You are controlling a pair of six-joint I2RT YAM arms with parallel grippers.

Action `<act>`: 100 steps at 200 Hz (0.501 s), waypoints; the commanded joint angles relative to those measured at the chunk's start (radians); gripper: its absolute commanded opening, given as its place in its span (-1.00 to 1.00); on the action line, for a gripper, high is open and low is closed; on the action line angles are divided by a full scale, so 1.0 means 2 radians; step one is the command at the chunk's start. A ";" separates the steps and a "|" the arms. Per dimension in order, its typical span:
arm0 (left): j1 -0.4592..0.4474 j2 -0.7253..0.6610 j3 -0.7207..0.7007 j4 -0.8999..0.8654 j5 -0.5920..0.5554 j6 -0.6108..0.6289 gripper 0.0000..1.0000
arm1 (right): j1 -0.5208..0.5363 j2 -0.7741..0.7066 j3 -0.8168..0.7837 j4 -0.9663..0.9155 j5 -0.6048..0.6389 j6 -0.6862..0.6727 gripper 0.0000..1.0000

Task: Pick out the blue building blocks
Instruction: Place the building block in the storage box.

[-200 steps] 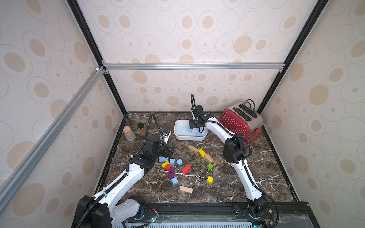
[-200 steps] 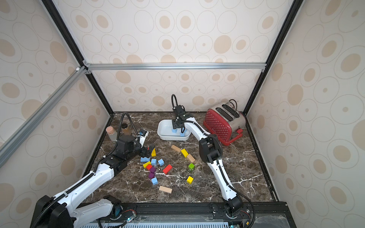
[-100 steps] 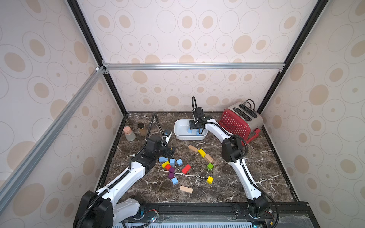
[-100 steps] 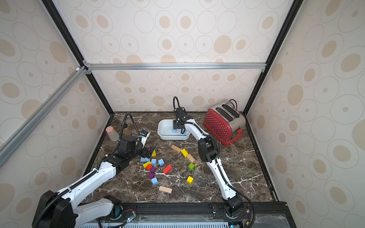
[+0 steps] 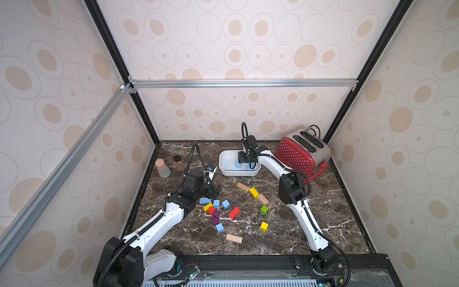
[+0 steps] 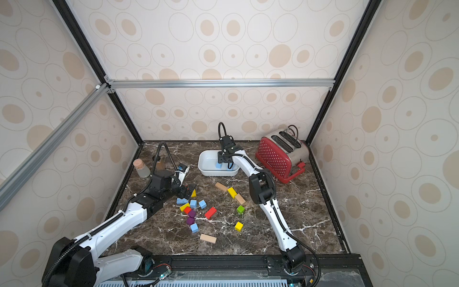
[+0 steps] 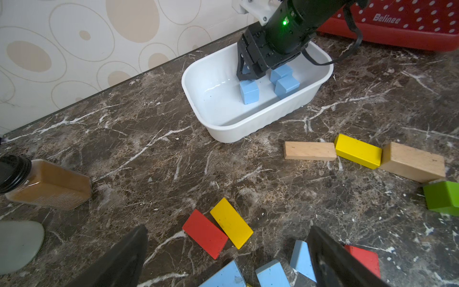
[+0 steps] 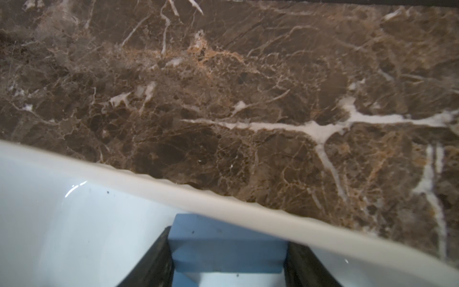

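Brown marble desk (image 5: 285, 236), oval-patterned walls (image 5: 248, 49). Near left, we find the left end effector (image 7: 227, 228) wide open by four blue building blocks (image 5: 216, 203). Farther back, the right end effector (image 7: 248, 79) grips a blue block (image 8: 227, 238) inside the white tub (image 5: 233, 172). Only the left wrist view reads "Belinee" on the toaster (image 7: 397, 29).

Open marble (image 5: 330, 213) right of scattered blocks (image 5: 234, 213)
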 commanded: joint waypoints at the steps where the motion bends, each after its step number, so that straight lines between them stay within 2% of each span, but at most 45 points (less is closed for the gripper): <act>1: 0.003 -0.017 0.019 -0.006 0.001 -0.001 0.99 | -0.002 -0.004 -0.003 -0.006 -0.006 0.009 -0.15; 56: 0.003 -0.034 0.017 -0.021 -0.006 -0.005 0.99 | -0.002 -0.016 -0.007 -0.011 -0.031 0.012 0.10; 100: 0.003 -0.043 0.019 -0.027 0.006 -0.003 0.99 | -0.002 -0.041 -0.046 0.011 -0.051 0.010 0.53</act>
